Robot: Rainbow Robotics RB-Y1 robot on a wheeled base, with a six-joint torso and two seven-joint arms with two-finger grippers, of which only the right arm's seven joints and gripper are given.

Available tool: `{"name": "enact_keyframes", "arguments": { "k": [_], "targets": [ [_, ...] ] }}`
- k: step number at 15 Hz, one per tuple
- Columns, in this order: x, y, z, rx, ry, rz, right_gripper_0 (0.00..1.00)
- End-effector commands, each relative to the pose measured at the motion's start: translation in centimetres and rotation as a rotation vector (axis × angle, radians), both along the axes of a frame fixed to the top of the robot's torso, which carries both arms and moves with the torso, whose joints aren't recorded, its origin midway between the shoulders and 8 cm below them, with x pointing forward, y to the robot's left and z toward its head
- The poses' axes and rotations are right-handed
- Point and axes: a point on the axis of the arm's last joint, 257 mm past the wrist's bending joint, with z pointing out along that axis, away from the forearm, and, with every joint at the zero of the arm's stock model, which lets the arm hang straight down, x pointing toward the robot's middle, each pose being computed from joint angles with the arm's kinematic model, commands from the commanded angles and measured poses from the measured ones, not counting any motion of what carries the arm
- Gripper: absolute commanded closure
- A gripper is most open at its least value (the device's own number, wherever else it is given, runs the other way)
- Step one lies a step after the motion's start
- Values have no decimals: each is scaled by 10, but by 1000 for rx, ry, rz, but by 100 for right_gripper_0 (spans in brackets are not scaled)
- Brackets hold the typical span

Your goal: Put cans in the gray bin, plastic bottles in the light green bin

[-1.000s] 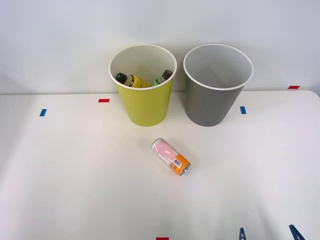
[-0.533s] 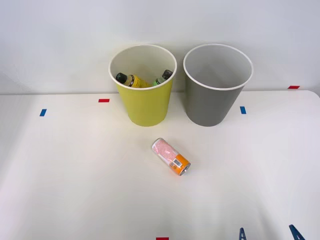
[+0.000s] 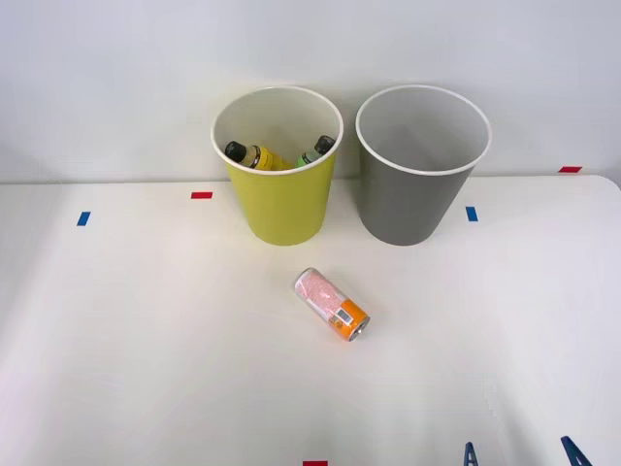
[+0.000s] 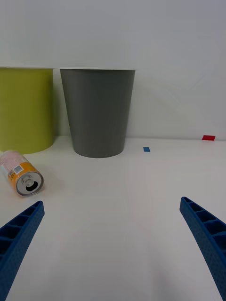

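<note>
Setting: robot test lab, staged sorting station. Plain white bench [image 3: 146, 340] pushed against a bare white wall [image 3: 116, 78]; no household or office furnishing on either. Small red tape marks [image 3: 202, 195] and blue tape marks [image 3: 83, 218] are stuck on the bench top at spaced positions, as placement references. Props are few and set out deliberately: green bin [image 3: 281, 209] and gray bin [image 3: 412, 204] upright side by side at the wall, one can [image 3: 332, 304] lying on its side before them. Blue ribbed gripper [image 4: 113, 244] fingers at the near edge confirm a robot rig.
</note>
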Motion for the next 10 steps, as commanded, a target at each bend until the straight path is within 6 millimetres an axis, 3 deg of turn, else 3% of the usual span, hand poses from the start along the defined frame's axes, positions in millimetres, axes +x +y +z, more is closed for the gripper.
{"name": "enact_keyframes", "arguments": {
  "k": [1, 10],
  "targets": [
    [0, 0, 0, 0, 0, 0, 0],
    [0, 0, 0, 0, 0, 0, 0]
  ]
}}
